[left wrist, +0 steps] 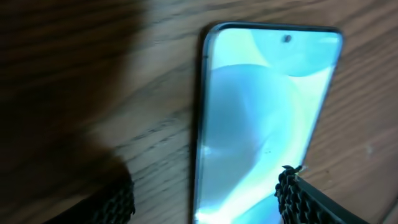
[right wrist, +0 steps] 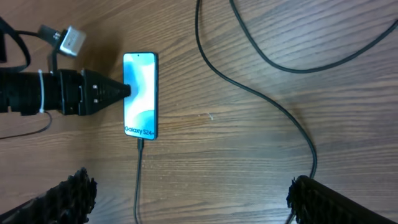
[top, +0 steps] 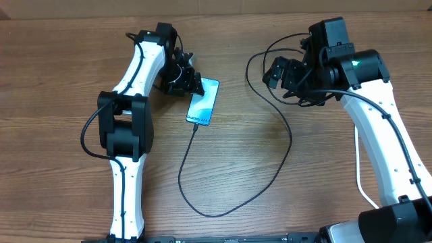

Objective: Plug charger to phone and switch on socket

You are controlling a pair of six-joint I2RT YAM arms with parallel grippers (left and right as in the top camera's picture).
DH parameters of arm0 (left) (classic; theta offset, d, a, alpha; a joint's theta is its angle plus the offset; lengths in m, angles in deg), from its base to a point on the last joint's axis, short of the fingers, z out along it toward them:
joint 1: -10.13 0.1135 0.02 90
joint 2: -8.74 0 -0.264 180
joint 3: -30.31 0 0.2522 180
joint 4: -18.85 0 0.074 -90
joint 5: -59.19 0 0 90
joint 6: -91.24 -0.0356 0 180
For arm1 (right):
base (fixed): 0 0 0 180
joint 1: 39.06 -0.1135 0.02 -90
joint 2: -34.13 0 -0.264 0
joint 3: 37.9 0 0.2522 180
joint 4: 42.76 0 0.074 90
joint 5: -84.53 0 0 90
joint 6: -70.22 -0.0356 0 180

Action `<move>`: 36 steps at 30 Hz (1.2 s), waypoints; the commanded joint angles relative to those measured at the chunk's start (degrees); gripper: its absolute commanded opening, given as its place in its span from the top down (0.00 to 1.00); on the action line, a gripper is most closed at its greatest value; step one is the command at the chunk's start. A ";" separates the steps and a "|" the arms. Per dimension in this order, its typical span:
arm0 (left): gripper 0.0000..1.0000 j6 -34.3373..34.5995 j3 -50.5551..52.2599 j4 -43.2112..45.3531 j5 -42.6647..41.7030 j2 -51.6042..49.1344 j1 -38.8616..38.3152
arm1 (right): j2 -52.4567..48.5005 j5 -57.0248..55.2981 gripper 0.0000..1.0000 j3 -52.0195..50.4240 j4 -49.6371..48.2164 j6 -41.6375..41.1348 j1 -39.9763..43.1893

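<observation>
The phone (top: 204, 101) lies flat on the wooden table, its turquoise screen up; it also shows in the left wrist view (left wrist: 267, 112) and the right wrist view (right wrist: 140, 93). The charger's black cable (top: 202, 209) meets the phone's bottom edge (right wrist: 141, 144) and looks plugged in. It loops toward the front, then runs back right under my right arm. My left gripper (top: 194, 84) is open, its fingers (left wrist: 205, 202) straddling the phone's upper part. My right gripper (top: 283, 73) is open and empty, raised above the table (right wrist: 193, 199). The socket and the plug are out of view.
A second stretch of the black cable (right wrist: 273, 65) curves over the table right of the phone. A thin white cord (top: 360, 179) runs beside my right arm's base. My left arm (top: 128, 115) stretches along the left side.
</observation>
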 commanded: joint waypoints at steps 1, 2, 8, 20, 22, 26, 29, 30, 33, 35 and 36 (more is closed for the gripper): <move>0.29 3.04 0.11 -1.09 10.32 -0.94 0.68 | -0.09 -2.45 0.00 -0.26 0.35 -0.13 0.20; 0.28 3.72 -0.33 -1.73 10.49 -0.15 0.83 | -0.09 -2.89 0.00 -0.26 0.37 -0.13 0.20; 0.12 7.93 -1.66 -2.86 10.64 10.25 1.92 | -0.04 -3.58 0.00 -0.20 -0.70 -0.09 0.22; 0.00 10.71 -1.49 -10.36 14.43 40.17 0.66 | 0.00 -6.54 0.00 0.59 -2.54 -0.13 6.49; 0.00 11.56 -1.49 -12.61 15.63 42.84 0.04 | 0.00 -6.51 0.00 0.59 -2.43 -0.13 7.74; 0.01 11.72 -1.42 -17.03 15.65 48.24 -1.46 | 0.00 -6.51 0.00 0.57 -1.97 -0.11 9.79; 0.01 12.24 -0.44 -19.17 15.89 51.91 -2.58 | 0.00 -6.54 0.00 0.57 -1.33 -0.13 10.73; 0.00 13.00 0.39 -19.69 16.61 53.55 -3.13 | 0.00 -6.51 0.00 0.57 -1.14 -0.11 10.93; 0.01 14.08 4.22 -19.82 18.36 58.97 -4.55 | 0.00 -6.54 0.00 0.57 -0.92 -0.11 11.02; 0.00 14.12 7.78 -18.78 18.45 62.77 -4.98 | 0.00 -6.51 0.00 0.52 -0.90 -0.07 11.02; 0.00 14.34 9.84 -18.12 18.47 64.74 -4.98 | 0.00 -6.54 0.00 0.52 -0.92 0.11 11.02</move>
